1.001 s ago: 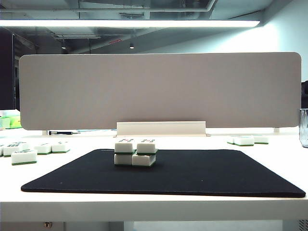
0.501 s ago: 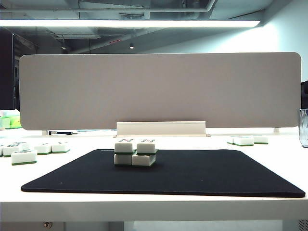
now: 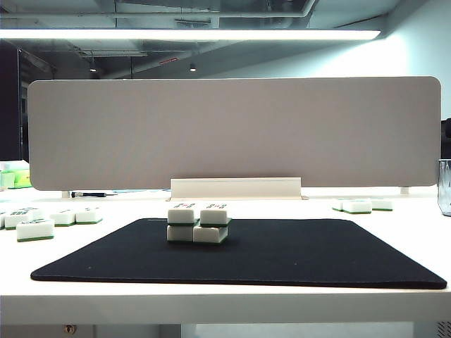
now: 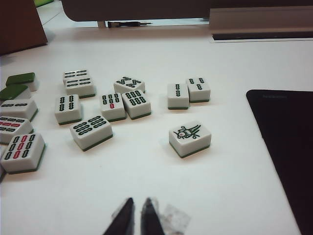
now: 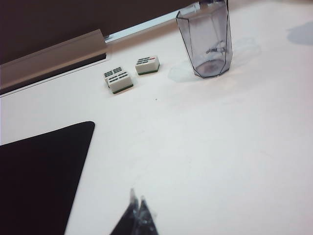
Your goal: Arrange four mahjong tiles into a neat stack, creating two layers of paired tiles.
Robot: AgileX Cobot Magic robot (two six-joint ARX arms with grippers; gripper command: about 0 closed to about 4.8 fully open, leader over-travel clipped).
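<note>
A long ceiling strip light [image 3: 190, 34] blazes overhead, washing the white table [image 3: 225, 303] bright and leaving the room behind dim. The stack [image 3: 198, 224] is sharp, with little shadow on the black mat [image 3: 296, 253]. Close to each wrist camera, the left hand [image 4: 135, 218] and right hand [image 5: 137, 215] look dark and blurred.

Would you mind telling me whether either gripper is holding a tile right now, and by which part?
Nothing is held: the left gripper and right gripper are both shut on nothing, above bare table.
</note>
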